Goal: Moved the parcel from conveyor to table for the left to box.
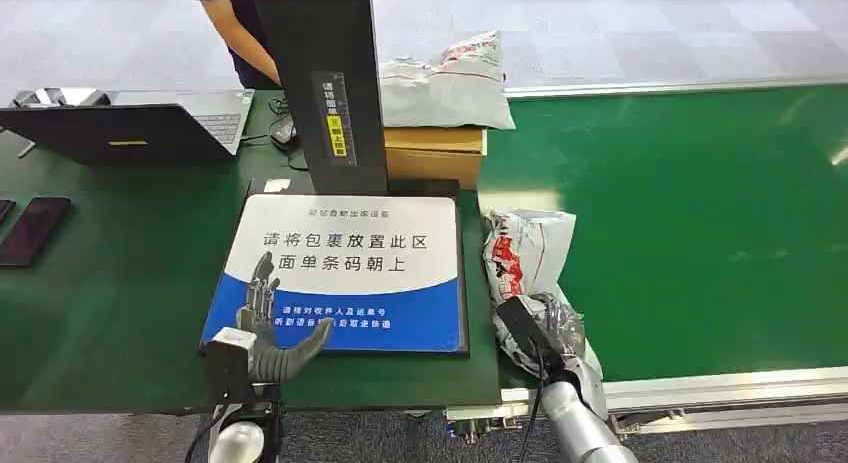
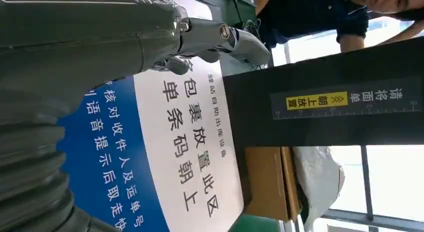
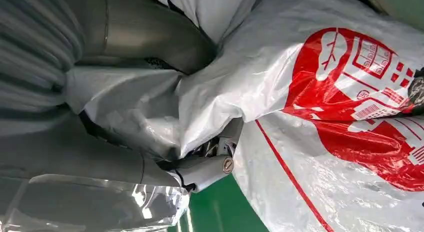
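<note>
A white plastic parcel (image 1: 525, 251) with red print lies on the green conveyor's left edge, beside the table. My right hand (image 1: 545, 328) grips its near end; in the right wrist view the fingers (image 3: 210, 169) dig into the crumpled bag (image 3: 325, 106). My left hand (image 1: 272, 328) hovers over the near edge of the blue-and-white placement board (image 1: 350, 253) on the table, fingers spread, holding nothing. The left wrist view has those fingers (image 2: 220, 39) stretched above the board (image 2: 165, 157).
A black scanner post (image 1: 330, 83) rises behind the board. A cardboard box (image 1: 435, 151) with another white parcel (image 1: 445, 81) on top stands behind it. A laptop (image 1: 130, 128) and a phone (image 1: 35, 228) lie at left. A person (image 1: 235, 28) stands behind the table.
</note>
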Controlling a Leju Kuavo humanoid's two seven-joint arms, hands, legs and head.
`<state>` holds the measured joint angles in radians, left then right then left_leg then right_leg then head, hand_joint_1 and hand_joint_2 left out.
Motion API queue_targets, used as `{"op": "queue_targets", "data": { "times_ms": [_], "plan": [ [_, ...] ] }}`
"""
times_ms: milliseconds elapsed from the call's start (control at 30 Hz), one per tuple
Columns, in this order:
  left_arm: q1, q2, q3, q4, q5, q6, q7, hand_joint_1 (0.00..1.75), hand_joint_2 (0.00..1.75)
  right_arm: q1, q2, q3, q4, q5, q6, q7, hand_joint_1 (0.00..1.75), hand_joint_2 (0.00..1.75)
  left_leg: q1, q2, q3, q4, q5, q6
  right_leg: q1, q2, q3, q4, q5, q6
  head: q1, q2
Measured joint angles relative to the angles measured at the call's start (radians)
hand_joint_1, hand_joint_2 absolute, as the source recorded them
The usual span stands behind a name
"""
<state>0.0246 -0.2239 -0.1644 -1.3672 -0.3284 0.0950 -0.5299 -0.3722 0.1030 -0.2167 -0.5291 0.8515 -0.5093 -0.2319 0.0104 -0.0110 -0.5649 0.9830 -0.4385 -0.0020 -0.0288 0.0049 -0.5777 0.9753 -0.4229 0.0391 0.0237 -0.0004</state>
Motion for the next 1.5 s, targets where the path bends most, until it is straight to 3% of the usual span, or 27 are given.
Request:
{"op": "queue_targets", "data": {
  "times_ms": [800, 867, 933, 1033, 1100, 1500],
  "plan": [
    [0.001, 0.000, 0.000, 0.000, 0.000, 0.000, 0.000, 0.00, 1.75, 0.010, 0.009, 0.003, -0.010, -0.003, -0.004, -0.009, 1.75, 1.75, 0.000, 0.000, 0.000, 0.000, -0.001, 0.000, 0.000, 0.000, 0.000, 0.000, -0.001, 0.001, 0.000, 0.000],
    [0.001, 0.000, 0.001, 0.000, 0.001, 0.000, -0.014, 0.00, 1.75, 0.071, 0.034, 0.015, -0.109, -0.039, -0.096, -0.131, 1.75, 1.75, 0.000, -0.006, -0.001, 0.000, 0.000, 0.001, 0.000, -0.004, 0.002, 0.000, -0.002, 0.002, 0.001, 0.000],
    [0.004, 0.000, 0.003, 0.000, 0.003, 0.004, -0.022, 0.00, 1.75, 0.178, 0.050, 0.049, -0.363, 0.038, -0.085, -0.184, 1.75, 1.75, -0.001, -0.007, -0.008, 0.000, 0.000, 0.000, -0.001, -0.005, -0.005, 0.003, -0.001, 0.001, 0.000, 0.000],
    [0.001, 0.000, 0.005, 0.000, 0.005, 0.005, -0.024, 0.00, 1.75, 0.230, 0.059, 0.166, -0.644, 0.079, -0.084, -0.023, 1.75, 1.75, -0.001, 0.004, -0.008, 0.000, 0.000, -0.001, -0.001, 0.004, -0.011, 0.003, 0.000, -0.001, 0.000, 0.000],
    [0.002, -0.001, 0.006, 0.000, 0.006, 0.005, -0.026, 0.00, 1.75, 0.257, 0.057, 0.212, -0.750, 0.054, -0.119, -0.011, 1.75, 1.75, -0.001, 0.004, -0.008, 0.000, 0.000, -0.001, -0.001, 0.003, -0.011, 0.003, 0.000, -0.002, 0.000, 0.000],
    [0.004, -0.001, 0.009, 0.000, 0.017, 0.013, -0.036, 0.00, 1.75, 0.314, 0.042, 0.321, -0.965, 0.015, -0.159, -0.036, 1.75, 1.75, -0.001, 0.004, -0.008, 0.000, -0.001, -0.001, -0.001, 0.003, -0.011, 0.003, -0.001, -0.002, 0.000, 0.000]
  ]
}}
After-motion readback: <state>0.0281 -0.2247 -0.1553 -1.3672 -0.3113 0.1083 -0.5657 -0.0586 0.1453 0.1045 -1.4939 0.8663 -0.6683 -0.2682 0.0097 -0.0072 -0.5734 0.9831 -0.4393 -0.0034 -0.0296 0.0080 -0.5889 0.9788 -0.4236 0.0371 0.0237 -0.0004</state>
